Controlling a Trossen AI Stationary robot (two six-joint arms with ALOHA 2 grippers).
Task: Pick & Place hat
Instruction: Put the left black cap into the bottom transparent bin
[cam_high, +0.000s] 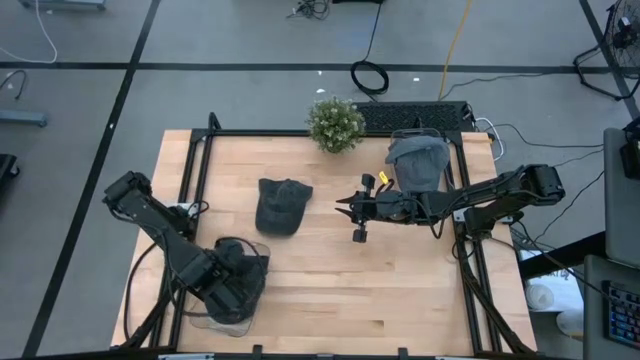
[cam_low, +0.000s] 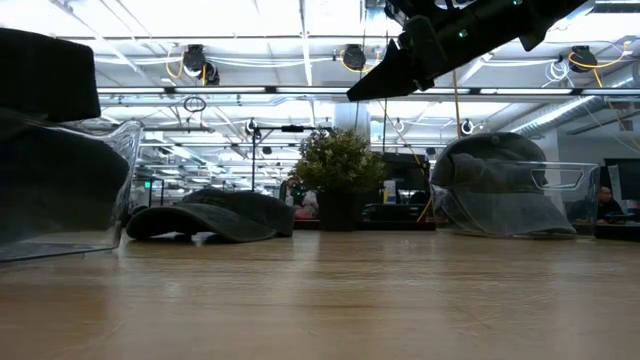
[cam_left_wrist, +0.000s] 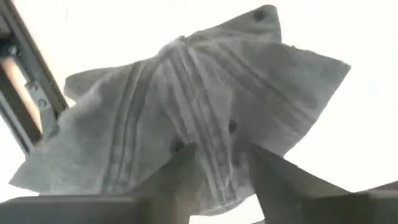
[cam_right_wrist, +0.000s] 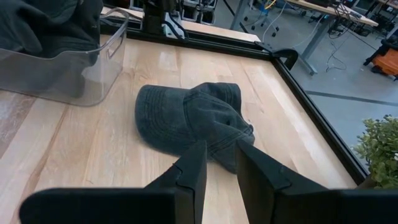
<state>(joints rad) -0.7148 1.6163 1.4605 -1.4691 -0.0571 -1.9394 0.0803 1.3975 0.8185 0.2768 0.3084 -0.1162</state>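
Now right gripper (cam_high: 345, 207) open beside hat (cam_high: 281, 205), above table (cam_high: 400, 290); left gripper's (cam_high: 232, 290) state unclear

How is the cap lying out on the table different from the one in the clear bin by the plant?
The loose cap lies flattened on bare wood mid-table, while the binned cap sits domed inside its clear bin at the far right. The right gripper hovers beside the loose cap; nothing reaches for the binned one. Both are dark grey baseball caps.
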